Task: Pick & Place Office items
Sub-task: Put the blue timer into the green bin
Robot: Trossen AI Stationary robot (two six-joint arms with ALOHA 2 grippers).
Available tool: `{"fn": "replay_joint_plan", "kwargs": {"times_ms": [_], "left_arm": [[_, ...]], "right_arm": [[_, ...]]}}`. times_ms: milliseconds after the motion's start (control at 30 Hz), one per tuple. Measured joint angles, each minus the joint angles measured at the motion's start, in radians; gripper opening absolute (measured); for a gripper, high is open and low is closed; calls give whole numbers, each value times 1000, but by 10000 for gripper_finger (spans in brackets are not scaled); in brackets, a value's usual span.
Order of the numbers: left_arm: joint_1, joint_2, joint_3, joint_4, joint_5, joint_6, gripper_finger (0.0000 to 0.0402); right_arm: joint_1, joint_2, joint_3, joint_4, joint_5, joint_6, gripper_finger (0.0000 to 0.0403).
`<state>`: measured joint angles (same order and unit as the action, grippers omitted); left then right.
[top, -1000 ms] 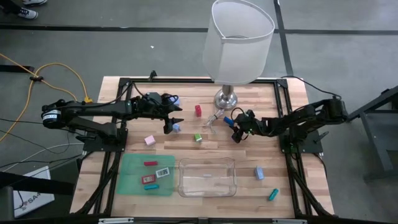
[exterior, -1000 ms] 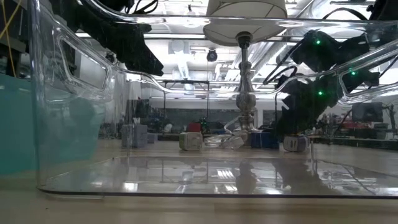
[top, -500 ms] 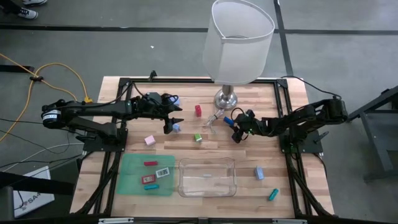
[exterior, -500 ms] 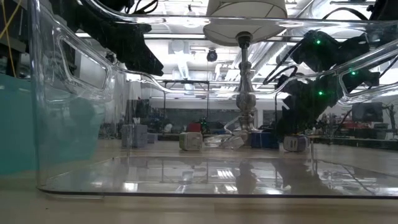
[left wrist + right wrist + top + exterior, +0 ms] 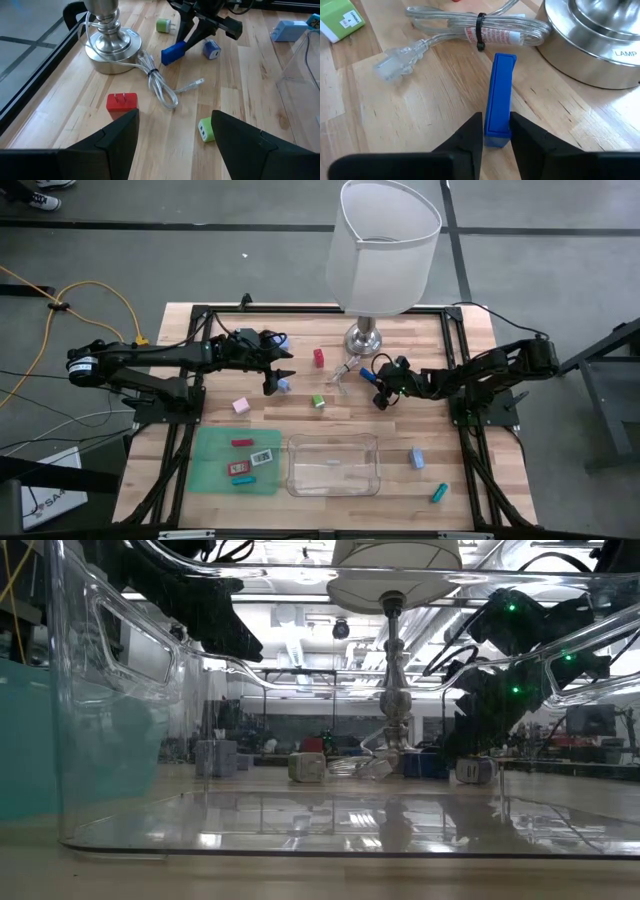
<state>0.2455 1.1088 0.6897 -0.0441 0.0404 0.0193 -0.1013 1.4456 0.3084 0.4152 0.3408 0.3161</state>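
Small office items lie scattered on the wooden table (image 5: 210, 330). A blue stick-shaped piece (image 5: 499, 95) lies beside the lamp's silver base (image 5: 600, 45), and my right gripper (image 5: 496, 132) is shut on it. My left gripper (image 5: 175, 135) hovers open above the table's left half, touching nothing. Ahead of it lie a red block (image 5: 121, 102) and a green block (image 5: 206, 129). A pink block (image 5: 240, 405) lies near the green mat (image 5: 215, 475), which carries several pieces. A pale blue block (image 5: 416, 458) and a teal piece (image 5: 439, 493) lie at the near right. My right gripper pinches the blue piece between its two fingers, on the two long sides at its near end (image 5: 497, 127). The fingers (image 5: 525, 132) slant down from the table's right side and lie along the piece. Its far end (image 5: 504, 60) points toward the bundled clear cable and seems to rest on the wood.
The lamp with its big white shade (image 5: 385, 245) stands at the far middle, its clear cable (image 5: 470, 30) bundled beside the base. A clear plastic tray (image 5: 333, 465) sits at the near middle, next to the mat. Another blue block (image 5: 212, 49) lies beyond the right gripper.
My right gripper has shut on the blue piece while the arm kept still. The piece has stayed where it lay.
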Motion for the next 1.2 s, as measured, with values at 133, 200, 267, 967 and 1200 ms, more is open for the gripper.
{"fn": "replay_joint_plan", "kwargs": {"times_ms": [133,200,267,967,1200], "left_arm": [[0,0,0,0,0,0,242],[0,0,0,0,0,0,242],[0,0,0,0,0,0,242],[0,0,0,0,0,0,242],[0,0,0,0,0,0,242]], "right_arm": [[0,0,0,0,0,0,68],[0,0,0,0,0,-3,63],[0,0,0,0,0,-3,63],[28,-19,140,-46,-81,-132,60],[79,-19,270,-169,-82,-189,60]]}}
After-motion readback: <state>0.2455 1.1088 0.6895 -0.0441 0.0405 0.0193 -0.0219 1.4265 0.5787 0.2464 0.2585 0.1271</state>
